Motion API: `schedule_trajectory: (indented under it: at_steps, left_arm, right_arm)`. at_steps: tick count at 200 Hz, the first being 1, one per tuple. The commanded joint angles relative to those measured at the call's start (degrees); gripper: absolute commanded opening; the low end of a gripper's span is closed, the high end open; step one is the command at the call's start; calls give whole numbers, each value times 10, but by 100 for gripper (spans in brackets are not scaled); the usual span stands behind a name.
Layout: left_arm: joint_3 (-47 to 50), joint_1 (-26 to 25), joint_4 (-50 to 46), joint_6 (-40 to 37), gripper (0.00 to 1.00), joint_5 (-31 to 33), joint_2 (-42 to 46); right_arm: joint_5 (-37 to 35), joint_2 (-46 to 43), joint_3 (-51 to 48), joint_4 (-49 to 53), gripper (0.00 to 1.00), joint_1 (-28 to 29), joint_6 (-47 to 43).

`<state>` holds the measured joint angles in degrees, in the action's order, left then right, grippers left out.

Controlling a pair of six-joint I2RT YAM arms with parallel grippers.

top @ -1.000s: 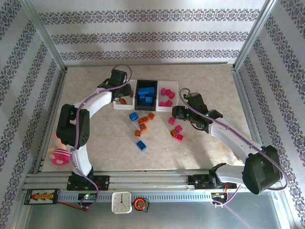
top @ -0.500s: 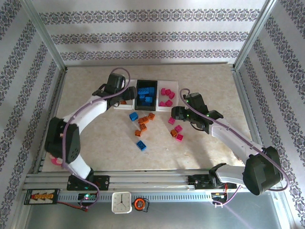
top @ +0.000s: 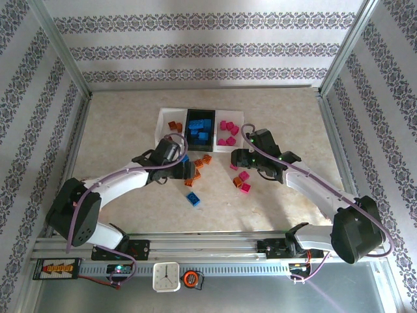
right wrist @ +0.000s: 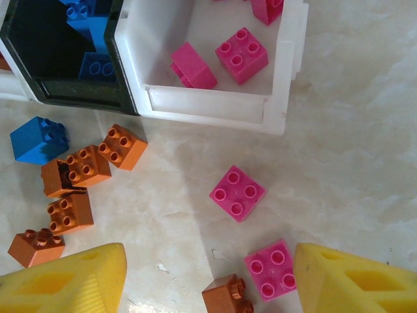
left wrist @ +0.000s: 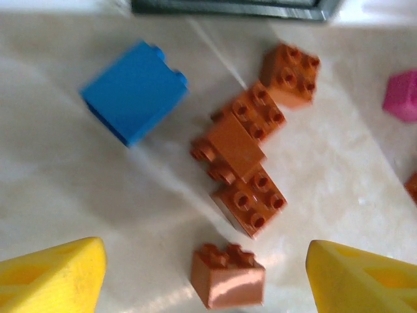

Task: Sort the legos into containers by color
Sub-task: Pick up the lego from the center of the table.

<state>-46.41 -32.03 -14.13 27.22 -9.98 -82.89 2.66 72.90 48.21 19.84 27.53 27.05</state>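
Note:
Three containers stand in a row at the back: a white bin point(top: 164, 130) with orange legos, a black bin point(top: 199, 127) with blue ones, and a white bin point(top: 230, 130) point(right wrist: 280, 78) with pink ones. Loose legos lie in front of them. My left gripper point(top: 184, 171) point(left wrist: 205, 261) is open low over the table, straddling a small orange brick point(left wrist: 228, 275). Beyond it lie an orange cluster point(left wrist: 244, 163) and a blue brick point(left wrist: 133, 91). My right gripper point(top: 238, 164) point(right wrist: 210, 261) is open above two pink bricks point(right wrist: 237, 193) point(right wrist: 272, 268) and an orange one point(right wrist: 227, 297).
Another blue brick point(top: 193, 199) lies nearer the arm bases. Orange bricks point(right wrist: 75, 171) and a blue one point(right wrist: 39, 139) sit left of the right gripper. A clock point(top: 165, 276) and a tape roll point(top: 190, 279) rest on the front rail. Metal posts and papered walls enclose the table.
My left arm has pulled back from the left white bin, with its jaws now open, and come down over the loose orange bricks. The right arm has barely moved.

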Motion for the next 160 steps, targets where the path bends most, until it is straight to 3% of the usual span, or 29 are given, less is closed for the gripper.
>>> schedule_trajectory:
  at_steps: [1,28,84,131,160]
  left_arm:
    - [5,-42,-4,-7,80,18,-10]
    - [12,-63,8,-12,79,33,-25]
    - [-20,-84,-11,-41,61,96,-89]
    - [-25,-84,1,-41,41,91,-101]
    - [-15,-84,-12,-32,29,100,-63]
  right_arm:
    - [-4,-1,-4,-3,68,4,-1]
    - [-5,-2,-6,-2,68,4,0]
    - [-9,-14,-8,4,68,4,-2]
    - [-12,-18,-9,6,68,2,-3]
    - [-12,-19,-9,6,68,1,-3]
